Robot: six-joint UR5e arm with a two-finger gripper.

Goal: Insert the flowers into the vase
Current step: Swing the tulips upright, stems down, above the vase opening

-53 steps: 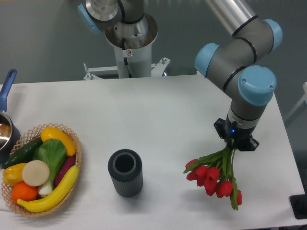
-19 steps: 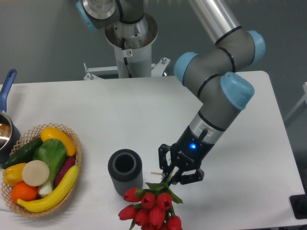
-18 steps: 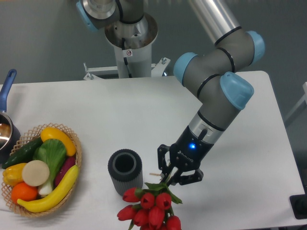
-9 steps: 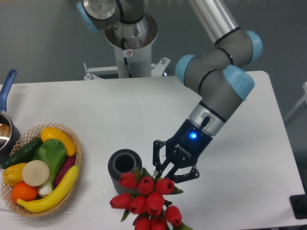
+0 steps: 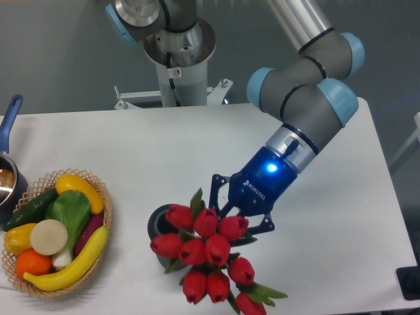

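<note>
The pincer (image 5: 231,213) grips the flowers (image 5: 205,252) by their stems, the red heads fanned out in front of the vase (image 5: 156,226), hiding most of it.

— Any writing you can read from your end?

— I can make out white lettering on the dark gripper (image 5: 231,211) body, probably "ROBOTIQ". There's also a small sticker (image 5: 175,71) on the far arm base, too small for me to read.
</note>
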